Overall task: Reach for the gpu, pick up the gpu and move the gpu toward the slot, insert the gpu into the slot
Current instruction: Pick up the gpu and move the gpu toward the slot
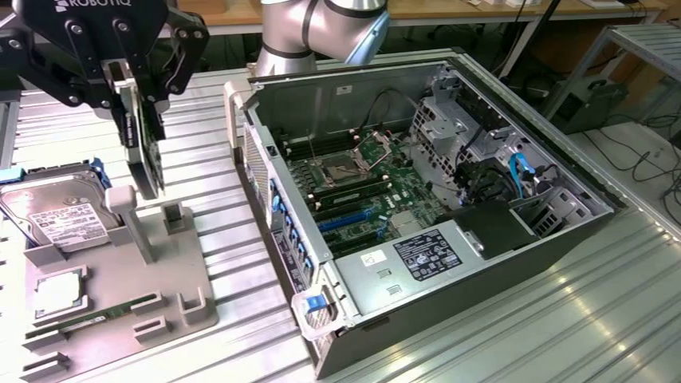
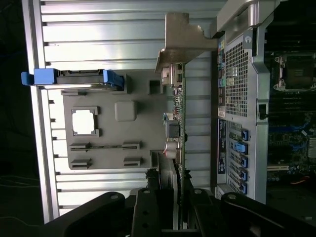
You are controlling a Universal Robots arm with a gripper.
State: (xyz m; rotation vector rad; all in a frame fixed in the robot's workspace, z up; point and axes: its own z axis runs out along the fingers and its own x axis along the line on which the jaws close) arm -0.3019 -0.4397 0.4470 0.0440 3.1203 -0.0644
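On the exterior view's left, a silver hard drive point(image 1: 51, 209) sits in a grey holder tray point(image 1: 159, 295) on the ribbed metal tabletop point(image 1: 532, 319). Just beside and above it, the pincer point(image 1: 140, 94) pinches the gpu point(image 1: 147, 159) by its upper edge. The card hangs upright, its lower edge close to the tray's post (whether it has cleared the holder I cannot tell). The wrist view shows the gpu point(image 2: 178, 128) edge-on between the black fingers point(image 2: 148, 207), with its silver bracket point(image 2: 183, 37) at the far end.

The card looks light and stiff, but thin and fragile. Its bare edges seem the safest places to hold, away from the components and the contact strip.

Further right stands the open computer case point(image 1: 352, 339). The blue slot point(image 1: 343, 217) lies on the green motherboard, well apart from the card.
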